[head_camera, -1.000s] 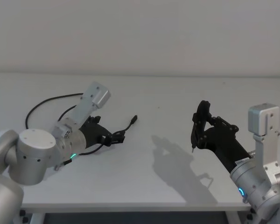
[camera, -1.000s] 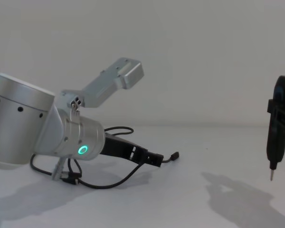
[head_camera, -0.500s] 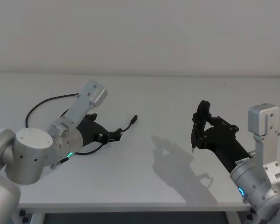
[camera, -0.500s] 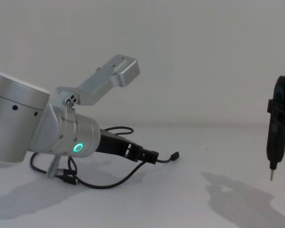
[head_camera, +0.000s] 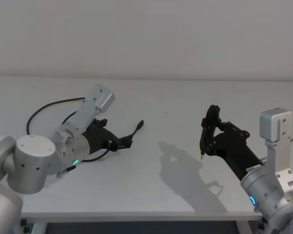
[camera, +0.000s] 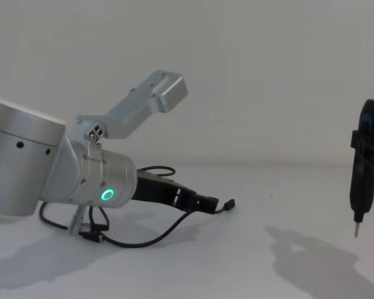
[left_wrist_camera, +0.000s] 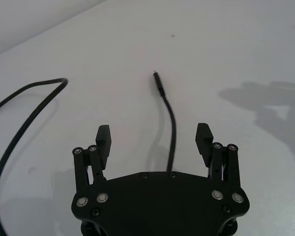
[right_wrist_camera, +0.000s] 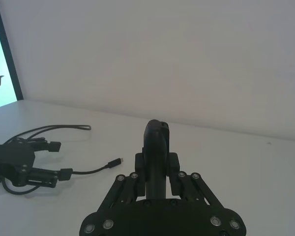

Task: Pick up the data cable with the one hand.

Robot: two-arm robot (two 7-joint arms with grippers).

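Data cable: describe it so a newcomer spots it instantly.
On the white table's left side, find the left gripper. The data cable is the long black looping cord passing between its open fingers. It alone lies loose, ending in a small black plug.

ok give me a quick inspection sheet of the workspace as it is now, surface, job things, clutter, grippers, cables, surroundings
surface: white table, bare apart from the cable.
job's things: black data cable lying flat on the table, not lifted.
clutter: nothing seen.
grippers: left gripper low over the table, open, with the cable running between its fingers; right gripper shut, held upright above the table's right side, holding a black pen-like tool with a thin metal tip.
cables: the data cable's plug lies just ahead of the left gripper; the rest loops back behind the left arm.
surroundings: plain pale wall behind the table.
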